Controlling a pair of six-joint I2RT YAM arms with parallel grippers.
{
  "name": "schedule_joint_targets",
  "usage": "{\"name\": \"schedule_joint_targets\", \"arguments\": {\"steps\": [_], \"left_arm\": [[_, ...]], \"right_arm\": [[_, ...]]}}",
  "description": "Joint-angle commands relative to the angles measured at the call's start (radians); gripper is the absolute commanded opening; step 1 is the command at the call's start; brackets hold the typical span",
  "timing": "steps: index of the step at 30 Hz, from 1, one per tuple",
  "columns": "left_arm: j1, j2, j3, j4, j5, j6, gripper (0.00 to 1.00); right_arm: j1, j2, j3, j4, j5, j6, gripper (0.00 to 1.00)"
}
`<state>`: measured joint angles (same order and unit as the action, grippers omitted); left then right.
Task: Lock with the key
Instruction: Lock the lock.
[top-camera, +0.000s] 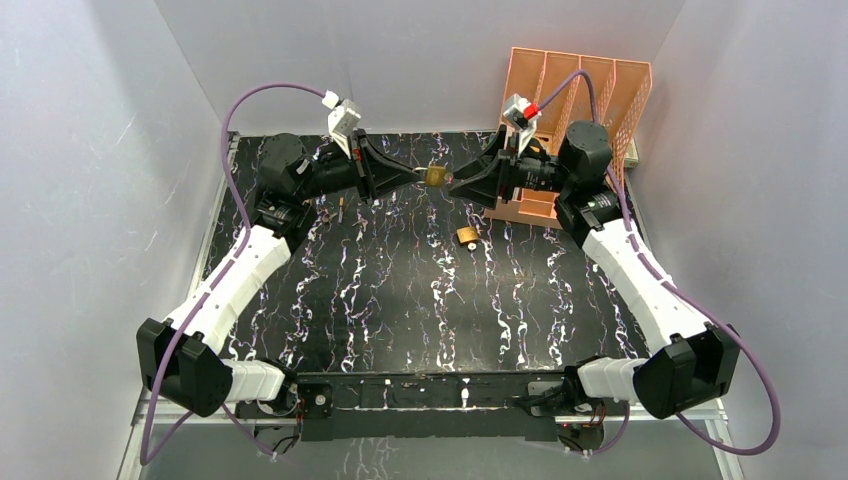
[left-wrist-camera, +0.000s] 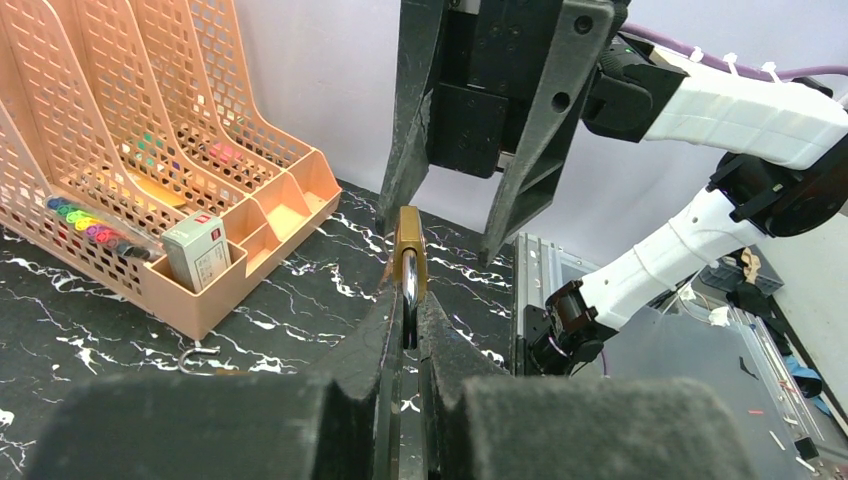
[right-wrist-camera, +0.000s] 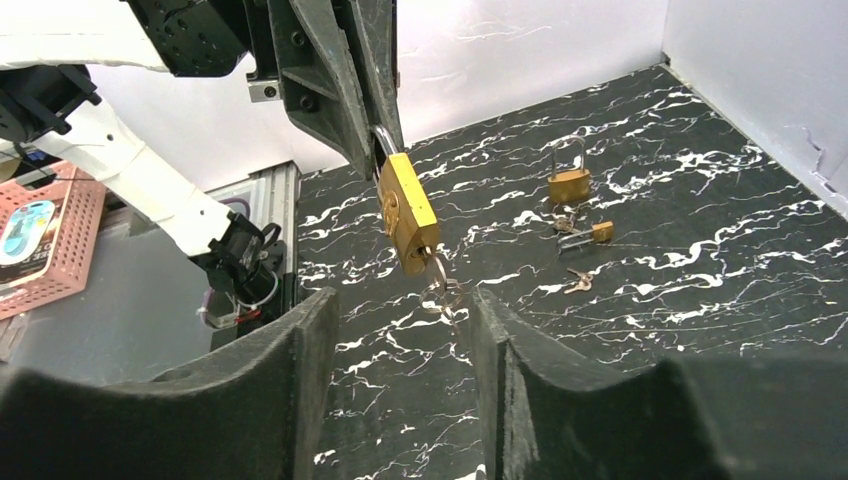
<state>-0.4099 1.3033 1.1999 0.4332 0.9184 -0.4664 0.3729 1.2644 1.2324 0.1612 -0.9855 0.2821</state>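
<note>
A brass padlock (top-camera: 436, 176) hangs in the air at the back middle, between the two grippers. My left gripper (left-wrist-camera: 408, 300) is shut on its steel shackle (left-wrist-camera: 409, 283); the brass body (left-wrist-camera: 408, 240) points away. In the right wrist view the padlock (right-wrist-camera: 405, 213) hangs from the left fingers, with a key and ring (right-wrist-camera: 440, 285) dangling from its bottom. My right gripper (right-wrist-camera: 400, 300) is open and empty, just short of the key. In the top view it (top-camera: 458, 180) faces the padlock from the right.
A second brass padlock (top-camera: 467, 236) lies on the black marbled table. In the right wrist view another padlock (right-wrist-camera: 568, 182), a small lock (right-wrist-camera: 590, 233) and loose keys (right-wrist-camera: 578, 282) lie on the table. An orange mesh file rack (top-camera: 575, 95) stands at the back right.
</note>
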Motion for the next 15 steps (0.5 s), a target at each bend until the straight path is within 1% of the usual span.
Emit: {"name": "schedule_joint_targets", "arguments": {"steps": [1, 6, 15], "left_arm": [[0.012, -0.047, 0.034, 0.055, 0.019, -0.015, 0.00], [0.015, -0.042, 0.032, 0.071, 0.026, -0.027, 0.00], [0.018, -0.044, 0.019, 0.092, 0.028, -0.042, 0.00]], "right_arm": [[-0.006, 0.015, 0.043, 0.068, -0.036, 0.001, 0.55], [-0.006, 0.031, 0.051, 0.085, -0.051, 0.019, 0.52], [-0.005, 0.054, 0.058, 0.159, -0.084, 0.082, 0.53]]}}
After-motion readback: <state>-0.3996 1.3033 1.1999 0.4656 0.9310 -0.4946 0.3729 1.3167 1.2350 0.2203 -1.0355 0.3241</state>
